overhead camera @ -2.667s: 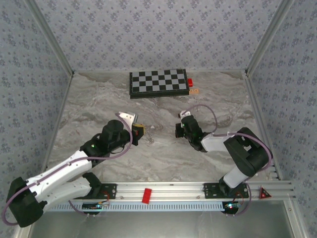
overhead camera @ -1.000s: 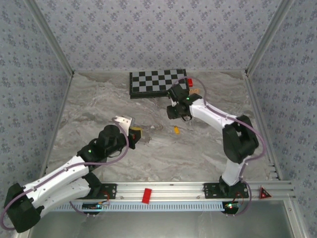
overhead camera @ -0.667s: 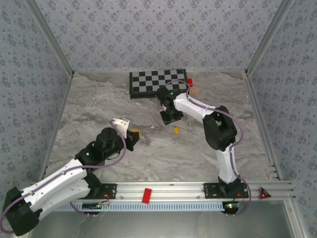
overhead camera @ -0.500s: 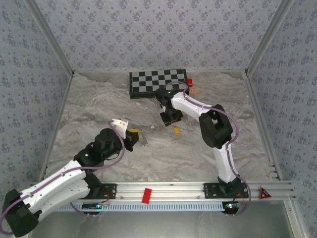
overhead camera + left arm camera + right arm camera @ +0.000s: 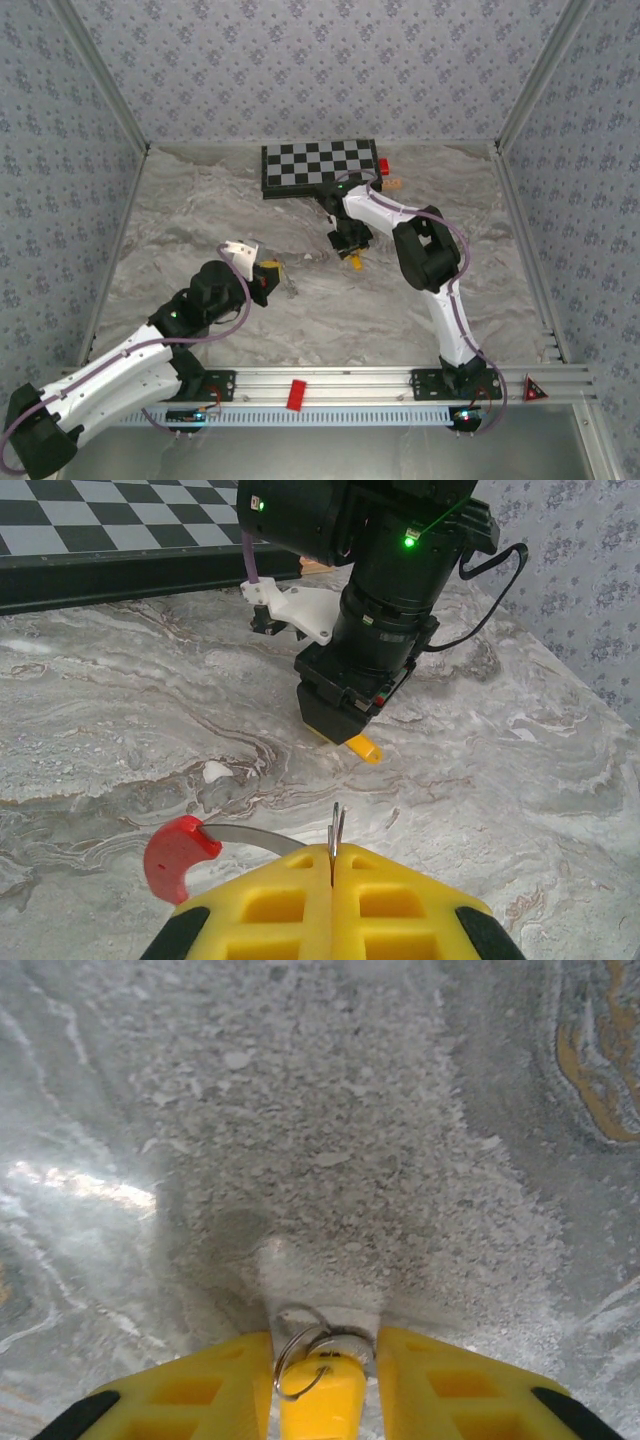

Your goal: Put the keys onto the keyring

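Key (image 5: 320, 1400) edges flanked by right tool (image 5: 325, 1340).

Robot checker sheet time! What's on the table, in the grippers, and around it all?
Surface: grey marbled table.
Job's things: yellow key on the table; keyring with red section.
Clutter: chessboard and small red block at the far edge.
Grippers: left gripper shut on the keyring; right gripper straddles the yellow key, grip unclear.
Cables: purple cable along each arm.
Surroundings: patterned walls, metal frame.

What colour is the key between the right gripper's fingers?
Yellow-orange key, clearest in the right wrist view.
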Robot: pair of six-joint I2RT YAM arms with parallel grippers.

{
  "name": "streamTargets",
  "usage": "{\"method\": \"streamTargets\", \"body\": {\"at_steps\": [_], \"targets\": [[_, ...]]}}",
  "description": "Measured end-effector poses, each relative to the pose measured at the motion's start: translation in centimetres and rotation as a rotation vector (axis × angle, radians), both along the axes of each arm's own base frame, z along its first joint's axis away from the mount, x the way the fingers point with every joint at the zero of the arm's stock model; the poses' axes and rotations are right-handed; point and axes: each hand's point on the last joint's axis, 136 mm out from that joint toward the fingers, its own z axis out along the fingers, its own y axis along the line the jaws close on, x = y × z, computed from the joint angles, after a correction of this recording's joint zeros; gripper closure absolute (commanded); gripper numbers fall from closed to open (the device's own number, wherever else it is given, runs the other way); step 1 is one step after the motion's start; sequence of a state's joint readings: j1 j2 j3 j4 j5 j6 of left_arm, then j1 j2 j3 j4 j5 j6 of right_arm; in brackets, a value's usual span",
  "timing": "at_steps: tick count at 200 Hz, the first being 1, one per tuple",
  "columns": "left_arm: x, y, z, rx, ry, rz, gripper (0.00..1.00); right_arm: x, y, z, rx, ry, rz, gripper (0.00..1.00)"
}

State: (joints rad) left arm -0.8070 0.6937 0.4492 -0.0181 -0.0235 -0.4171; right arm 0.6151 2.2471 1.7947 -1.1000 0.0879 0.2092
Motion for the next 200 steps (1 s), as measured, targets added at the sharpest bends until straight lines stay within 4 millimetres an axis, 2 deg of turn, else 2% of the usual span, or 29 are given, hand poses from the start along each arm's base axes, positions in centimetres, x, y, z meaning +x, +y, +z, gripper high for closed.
{"method": "streamTargets", "body": {"at_steps": [40,51,73,138,200], "targets": [[0.0,0.0,0.0,0.0,0.0,0.0,1.0,0.6,-0.2,0.3,0.007,-0.012,-0.003,0.73],[0.0,0.0,0.0,0.0,0.0,0.0,1.0,0.7,-0.3,0.4,0.007,-0.012,-0.002,0.8],[0.0,0.0,0.0,0.0,0.0,0.0,1.0,0.9,-0.4,0.5,0.009,-0.012,-0.005,0.83],[0.0,0.0,0.1,-0.003,-0.003,0.0,1.0,1.4,-0.2,0.5,0.03,0.001,-0.018,0.83],[0.1,0.0,-0.3,-0.001,-0.001,0.002,1.0,1.1,-0.4,0.3,0.054,0.032,-0.033,0.77]]}}
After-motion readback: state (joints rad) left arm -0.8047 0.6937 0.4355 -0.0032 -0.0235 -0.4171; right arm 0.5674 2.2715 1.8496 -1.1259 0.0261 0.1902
